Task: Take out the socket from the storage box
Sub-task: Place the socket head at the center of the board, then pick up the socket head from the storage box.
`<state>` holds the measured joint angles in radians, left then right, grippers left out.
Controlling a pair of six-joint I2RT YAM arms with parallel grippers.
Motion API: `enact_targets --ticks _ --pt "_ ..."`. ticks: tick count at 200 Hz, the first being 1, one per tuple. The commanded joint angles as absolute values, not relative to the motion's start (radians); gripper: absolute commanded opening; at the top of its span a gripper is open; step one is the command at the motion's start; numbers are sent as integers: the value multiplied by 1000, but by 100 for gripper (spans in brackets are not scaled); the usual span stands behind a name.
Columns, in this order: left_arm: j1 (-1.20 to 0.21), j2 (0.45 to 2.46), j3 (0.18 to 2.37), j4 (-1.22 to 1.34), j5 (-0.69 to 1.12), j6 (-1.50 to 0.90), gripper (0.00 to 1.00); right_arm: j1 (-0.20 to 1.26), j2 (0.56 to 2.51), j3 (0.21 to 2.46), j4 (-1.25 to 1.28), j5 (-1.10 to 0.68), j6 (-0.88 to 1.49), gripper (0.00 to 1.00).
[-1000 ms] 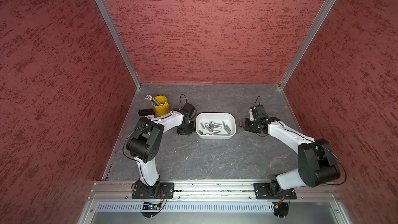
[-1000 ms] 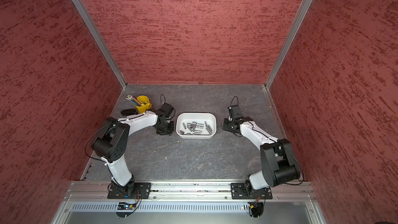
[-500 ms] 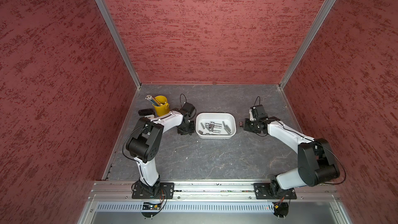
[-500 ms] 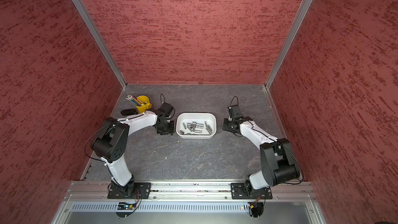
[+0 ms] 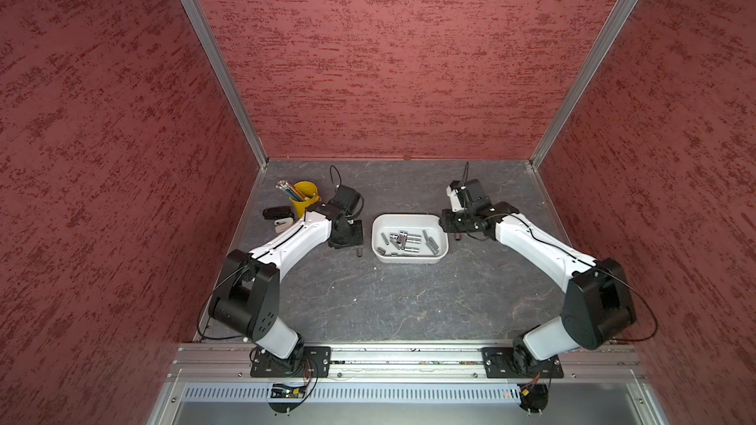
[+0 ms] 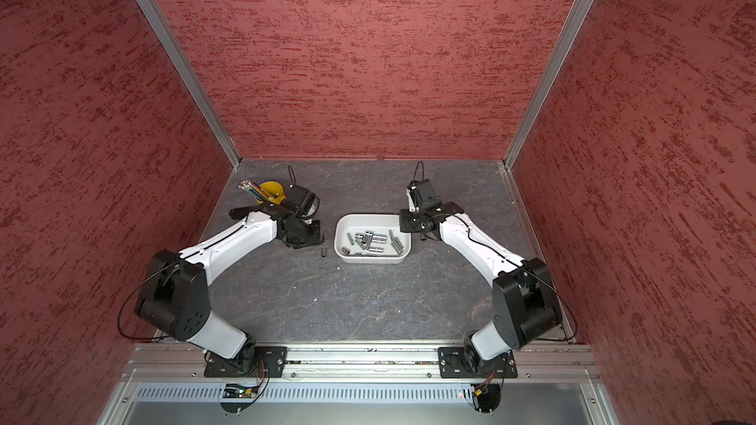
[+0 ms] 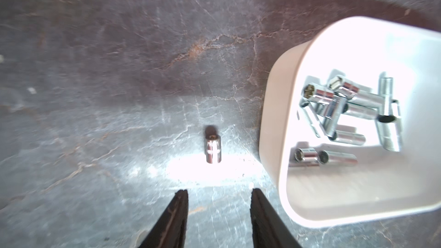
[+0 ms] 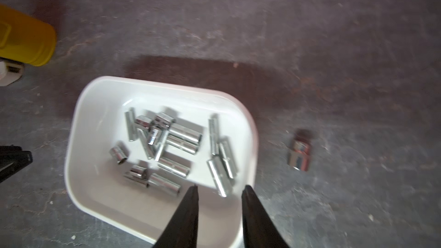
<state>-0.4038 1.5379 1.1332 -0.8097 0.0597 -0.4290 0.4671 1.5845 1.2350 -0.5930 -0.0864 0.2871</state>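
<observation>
The white storage box [image 5: 409, 257] [image 6: 370, 259] stands mid-table and holds several chrome sockets [image 8: 181, 137] [image 7: 334, 106]. One socket [image 7: 213, 149] [image 5: 360, 252] [image 6: 324, 252] lies free on the table just left of the box. My left gripper [image 7: 218, 190] [image 5: 347, 239] is open and empty a short way behind it. A second socket [image 8: 299, 155] [image 5: 457, 237] lies on the table right of the box. At the box's right end my right gripper [image 8: 220, 186] [image 5: 450, 224] hangs open, with nothing between its fingers.
A yellow pencil cup [image 5: 304, 198] [image 8: 26, 41] with pens stands at the back left. Beside it lie a small black item [image 5: 278, 212] and a white one [image 5: 283, 223]. Red walls close in three sides, and a metal rail [image 5: 409, 355] runs along the front.
My left gripper's jaws have opened, and the socket now lies free on the table in front of them. The right arm has risen and moved left to the box.
</observation>
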Motion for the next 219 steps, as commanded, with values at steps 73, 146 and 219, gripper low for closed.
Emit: enact_targets --ticks 73,146,219 --pt "-396 1311 1115 -983 65 -355 46 616 2103 1806 -939 -59 -19 31" --pt "-394 1292 1074 -967 49 -344 46 629 2266 1969 -1062 -33 -107 30" --pt "-385 1287 1052 -960 49 -336 46 629 2332 1981 -1037 -35 -121 30"
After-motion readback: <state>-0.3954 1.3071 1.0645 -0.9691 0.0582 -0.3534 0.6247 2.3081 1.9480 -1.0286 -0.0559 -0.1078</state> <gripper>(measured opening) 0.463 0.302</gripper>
